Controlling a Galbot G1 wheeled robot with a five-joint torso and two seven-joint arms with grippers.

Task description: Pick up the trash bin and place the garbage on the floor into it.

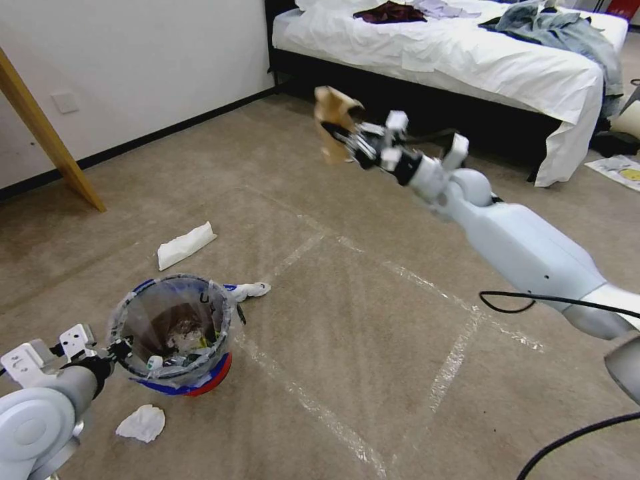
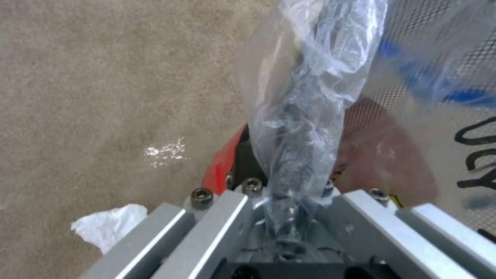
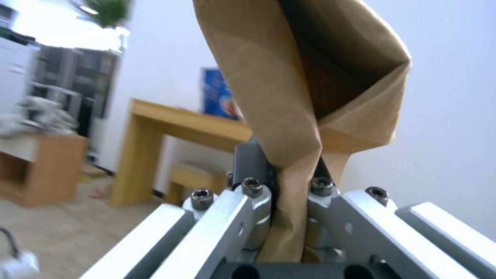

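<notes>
The trash bin [image 1: 175,333], red with a blue band and a clear liner, sits low at the left with litter inside. My left gripper [image 1: 123,348] is shut on its rim; in the left wrist view the gripper [image 2: 281,182] pinches the crinkly liner and the rim of the trash bin [image 2: 222,162]. My right gripper [image 1: 347,137] is raised high over the carpet, shut on a torn brown paper bag [image 1: 333,113]. The right wrist view shows the gripper [image 3: 289,182] clamping the bag [image 3: 289,97]. On the floor lie a folded white tissue [image 1: 185,245], a crumpled tissue [image 1: 141,423] and a white scrap [image 1: 250,290].
A bed [image 1: 467,60] with white sheets and clothes stands at the back right. A slanted wooden leg [image 1: 47,133] rises at the left by the wall. Clear tape lines [image 1: 400,273] cross the carpet. Black cables [image 1: 513,303] hang by my right arm.
</notes>
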